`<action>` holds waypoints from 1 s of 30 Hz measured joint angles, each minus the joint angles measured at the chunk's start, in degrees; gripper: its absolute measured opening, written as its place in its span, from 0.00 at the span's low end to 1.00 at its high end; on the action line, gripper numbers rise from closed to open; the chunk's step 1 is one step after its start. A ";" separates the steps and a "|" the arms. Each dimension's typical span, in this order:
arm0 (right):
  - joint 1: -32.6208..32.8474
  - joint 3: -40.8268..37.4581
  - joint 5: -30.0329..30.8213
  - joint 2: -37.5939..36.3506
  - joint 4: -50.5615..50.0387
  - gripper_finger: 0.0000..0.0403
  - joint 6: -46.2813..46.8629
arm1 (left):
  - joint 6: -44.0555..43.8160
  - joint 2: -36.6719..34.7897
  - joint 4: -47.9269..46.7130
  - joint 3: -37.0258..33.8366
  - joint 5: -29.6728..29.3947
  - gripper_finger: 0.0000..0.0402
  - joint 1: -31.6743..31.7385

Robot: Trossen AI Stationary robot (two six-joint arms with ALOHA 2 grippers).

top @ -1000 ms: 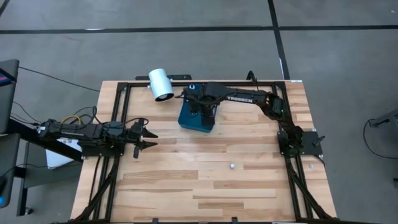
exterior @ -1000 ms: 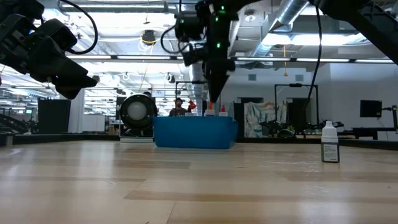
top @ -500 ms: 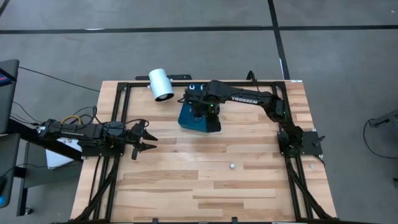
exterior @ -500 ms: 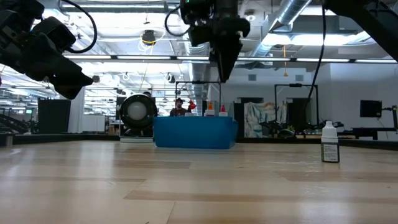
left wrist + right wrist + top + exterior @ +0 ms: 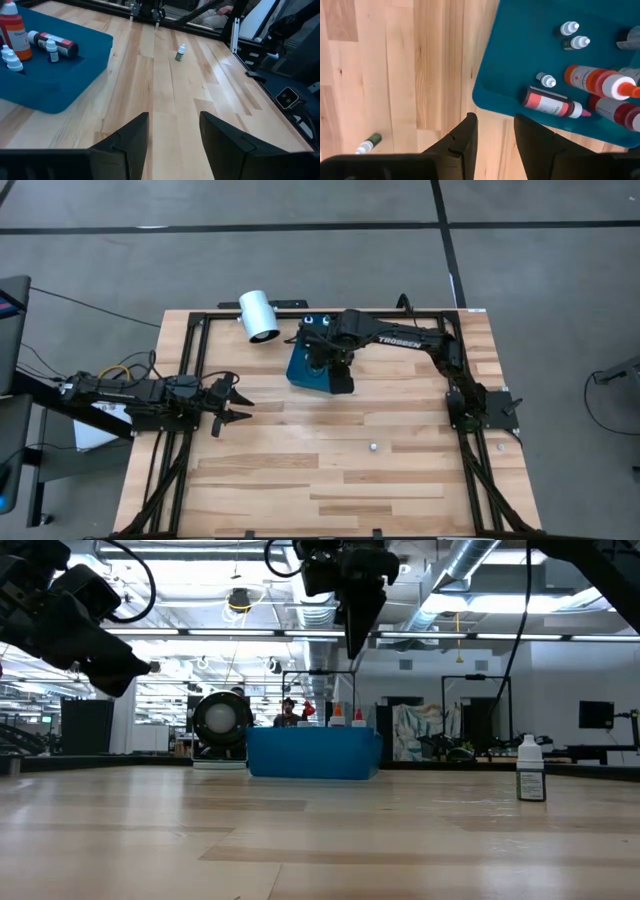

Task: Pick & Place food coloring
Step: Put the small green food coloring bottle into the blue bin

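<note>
Right hand (image 5: 352, 648) now raised well above the blue tray (image 5: 300, 377), near the far edge of the surface (image 5: 300, 480); a second ago down among the bottles, tips just over their tops in the low view. Fingers (image 5: 462, 140) apart with nothing between them, so lifted away empty. Judged: either a bottle was just set down in the tray and let go, or a reach into it came away without a catch; which one, not possible to tell.

Food coloring in two places. In the tray: a red-filled bottle lying on its side (image 5: 552, 103), two larger red ones with pale tops (image 5: 600, 82) close by, and several small whitish droppers (image 5: 547, 79) standing near them. Out on the bare wood: one small bottle (image 5: 373, 447) standing alone, well apart from the tray, toward the near right part of the surface.

Left hand (image 5: 232, 401) parked at the left edge, fingers spread and empty, not involved.

Large white cylinder (image 5: 258, 315) lying near the far left corner, just beside the tray.

Likely next target, if gathering into the tray: that lone bottle, not yet collected.
</note>
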 joint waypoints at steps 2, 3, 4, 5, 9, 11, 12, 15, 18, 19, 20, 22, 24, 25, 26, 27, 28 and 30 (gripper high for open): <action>0.04 0.00 -0.04 0.00 0.47 0.29 0.00 | 0.40 0.00 0.09 0.00 -0.16 0.42 0.00; 0.08 0.00 -0.04 0.00 0.60 0.29 0.23 | 0.48 0.00 0.09 -0.02 -0.16 0.42 0.00; 0.09 0.00 -0.08 0.00 0.73 0.29 0.68 | 0.48 0.00 0.12 -0.01 -0.16 0.42 0.00; 0.09 0.00 -0.20 0.00 1.04 0.29 1.07 | 0.51 0.00 0.13 -0.02 -0.16 0.42 0.00; 0.29 -0.18 -2.23 0.00 2.73 0.29 1.31 | 0.54 0.00 0.10 -0.02 -0.21 0.42 0.00; 0.74 -2.06 -2.67 -0.09 5.14 0.29 1.35 | 0.54 0.00 -0.09 -0.02 -0.23 0.42 0.00; 1.01 -2.93 -2.81 0.04 5.63 0.29 1.54 | 0.52 0.00 -0.23 -0.02 -0.21 0.42 0.00; 1.85 -4.99 -2.92 0.12 6.50 0.29 2.36 | 0.53 -0.02 -0.37 -0.02 -0.25 0.42 0.00; 2.83 -7.35 -2.90 0.08 7.32 0.29 2.91 | 0.54 -0.02 -0.44 0.00 -0.27 0.42 0.00; 3.19 -7.94 -2.91 0.11 7.68 0.29 2.96 | 0.54 -0.02 -0.44 -0.02 -0.29 0.42 0.00; 3.59 -8.57 -2.91 0.11 8.43 0.29 3.01 | 0.54 -0.02 -0.44 -0.02 -0.29 0.42 0.00; 4.40 -9.91 -2.93 0.05 9.80 0.29 3.74 | 0.54 -0.02 -0.46 -0.02 -0.29 0.42 0.00; 5.07 -11.16 -2.92 -0.08 9.92 0.29 4.54 | 0.54 -0.02 -0.48 0.00 -0.29 0.42 0.00; 5.47 -11.67 -2.91 -0.24 10.39 0.29 4.83 | 0.54 -0.02 -0.48 -0.02 -0.29 0.42 0.00; 5.87 -12.22 -2.92 -0.43 11.36 0.29 5.13 | 0.54 -0.02 -0.49 -0.01 -0.29 0.42 0.00; 6.29 -12.83 -2.91 -0.58 12.02 0.29 5.63 | 0.54 -0.02 -0.49 -0.02 -0.29 0.42 0.00; 6.62 -13.76 -2.90 -1.09 12.32 0.29 5.97 | 0.54 -0.02 -0.50 -0.01 -0.28 0.42 0.00; 7.43 -15.98 -2.90 -2.12 13.37 0.29 6.95 | 0.54 -0.02 -0.51 0.00 -0.22 0.42 0.00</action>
